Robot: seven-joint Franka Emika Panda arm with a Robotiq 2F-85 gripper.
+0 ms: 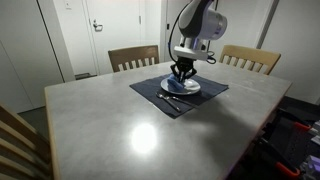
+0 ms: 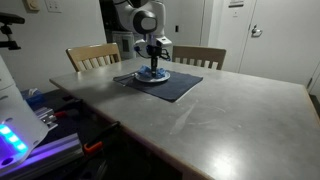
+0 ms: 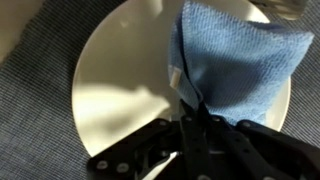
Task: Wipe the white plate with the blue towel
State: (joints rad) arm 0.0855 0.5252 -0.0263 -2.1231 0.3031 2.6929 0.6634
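The white plate lies on a dark placemat near the far side of the table; it also shows in both exterior views. The blue towel is pinched in my gripper and drapes onto the plate's right part in the wrist view. My gripper stands straight down over the plate, shut on the towel. The towel is clearly visible in the exterior views.
Cutlery lies on the placemat beside the plate. Two wooden chairs stand at the table's far side. The grey table stretches wide toward the camera. Equipment with lights stands by one table edge.
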